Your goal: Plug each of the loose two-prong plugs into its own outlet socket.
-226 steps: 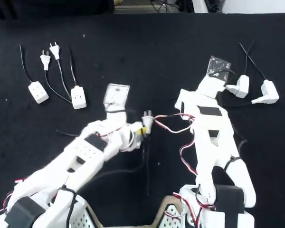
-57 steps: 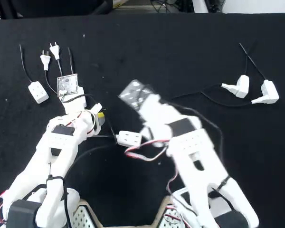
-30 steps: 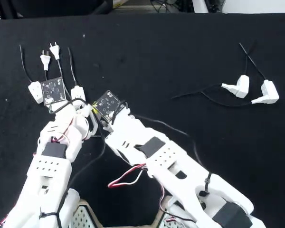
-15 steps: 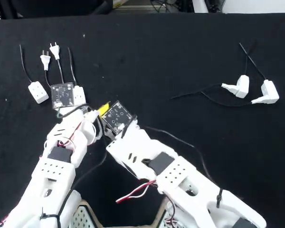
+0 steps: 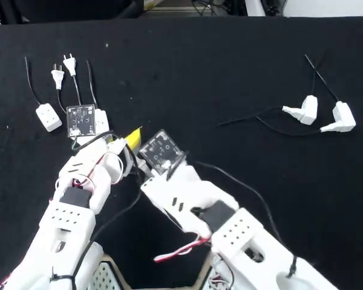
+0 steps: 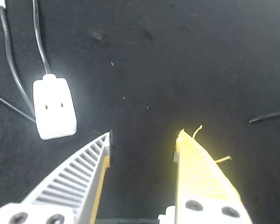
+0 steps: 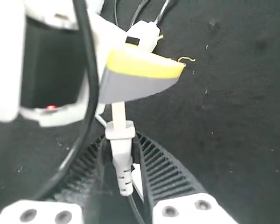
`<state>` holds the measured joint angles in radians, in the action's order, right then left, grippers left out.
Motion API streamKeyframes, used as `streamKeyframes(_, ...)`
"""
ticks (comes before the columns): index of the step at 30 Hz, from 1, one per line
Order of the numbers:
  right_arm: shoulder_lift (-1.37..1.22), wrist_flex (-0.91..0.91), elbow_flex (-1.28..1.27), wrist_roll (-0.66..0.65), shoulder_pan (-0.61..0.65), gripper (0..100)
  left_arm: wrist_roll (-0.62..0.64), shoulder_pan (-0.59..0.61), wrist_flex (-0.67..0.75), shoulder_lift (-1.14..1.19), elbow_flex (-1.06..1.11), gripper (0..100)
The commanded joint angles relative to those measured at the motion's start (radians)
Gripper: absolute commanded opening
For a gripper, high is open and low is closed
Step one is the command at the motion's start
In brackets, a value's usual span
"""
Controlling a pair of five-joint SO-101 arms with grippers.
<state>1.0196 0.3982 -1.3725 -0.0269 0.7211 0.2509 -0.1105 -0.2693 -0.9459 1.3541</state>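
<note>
**No Readable Writing in View**

No text, number, label or sign can be read in any view. The left wrist board (image 5: 81,119) and the right wrist board (image 5: 162,151) carry tiny marks, too small to make out. The white outlet socket (image 6: 53,108) shows a plain face with two slots. The white plug (image 7: 119,158) pinched in the right claw (image 7: 121,140) is plain as well.

Black table (image 5: 187,66); white wall (image 5: 327,7) beyond far edge.
</note>
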Motion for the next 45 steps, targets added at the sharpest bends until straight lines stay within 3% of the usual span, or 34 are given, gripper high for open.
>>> streamKeyframes(1, 0.128, 0.006, -0.005, 0.008, -0.026, 1.0, -0.011, -0.015, 0.005, -0.006, 0.001, 22)
streamKeyframes(10, 0.211, 0.008, -0.051, 0.008, -0.026, 1.0, -0.011, -0.015, 0.005, -0.006, 0.001, 22)
streamKeyframes(16, 0.211, 0.012, -0.036, 0.009, -0.124, 1.1, -0.011, -0.015, 0.005, -0.006, 0.002, 22)
streamKeyframes(25, 0.185, 0.442, 0.302, -0.138, -0.393, 1.1, -0.011, -0.007, 0.005, -0.006, 0.002, 22)
streamKeyframes(29, 0.035, 0.512, 0.374, -0.301, -0.465, 1.1, -0.011, -0.007, 0.005, -0.006, 0.002, 22)
streamKeyframes(36, -0.437, 0.446, 0.384, -0.526, -0.506, 1.1, -0.011, -0.007, 0.005, -0.006, 0.002, 22)
streamKeyframes(41, -0.702, 0.356, 0.414, -0.545, -0.509, 1.2, -0.011, -0.007, 0.009, -0.006, 0.012, 22)
streamKeyframes(45, -0.842, 0.384, 0.492, -0.548, -0.546, 1.2, -0.011, -0.007, 0.009, -0.006, 0.012, 22)
